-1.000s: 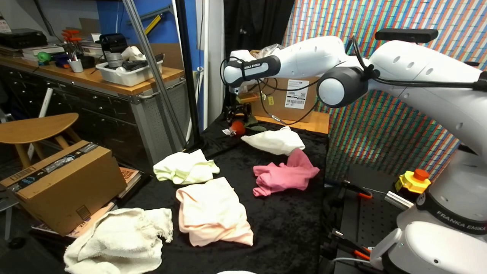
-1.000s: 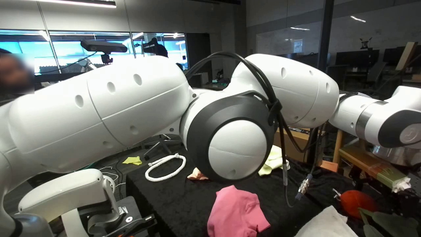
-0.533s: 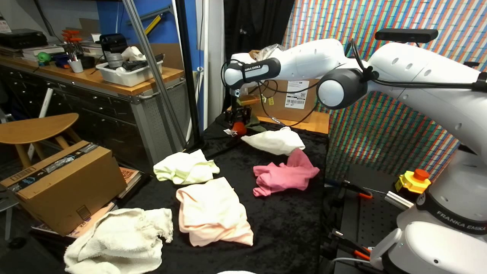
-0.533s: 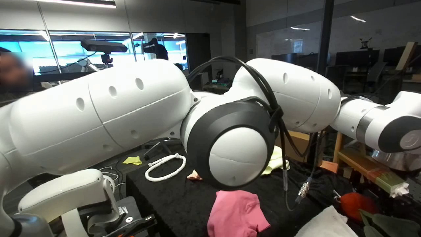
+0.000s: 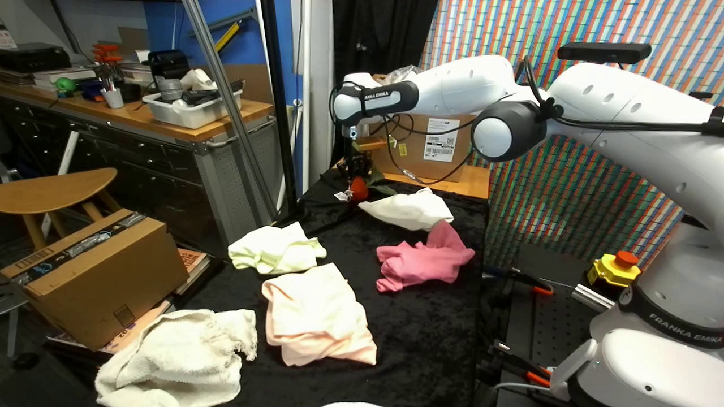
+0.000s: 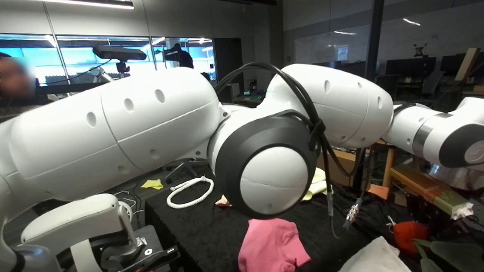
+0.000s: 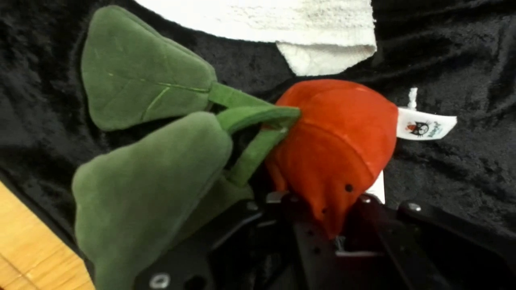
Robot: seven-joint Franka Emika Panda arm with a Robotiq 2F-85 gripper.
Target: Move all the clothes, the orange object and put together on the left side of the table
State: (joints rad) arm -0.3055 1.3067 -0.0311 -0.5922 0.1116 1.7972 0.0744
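The orange object is found on the black worktop, pinched by the tool; its long axis is aligned across the wrist view, green leaves pointed left. White cloth is noted just beside.

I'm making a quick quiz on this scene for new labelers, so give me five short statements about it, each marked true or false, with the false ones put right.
1. The orange-red plush toy has green leaves. True.
2. The bright pink cloth lies on the black-topped table. True.
3. The jaws are around the bright pink cloth. False: an end of the orange-red plush toy is between the jaws.
4. All the cloths lie in one pile. False: bare black-topped table shows between the bright pink cloth and the peach cloth.
5. A white rope loop lies on the black-topped table. True.
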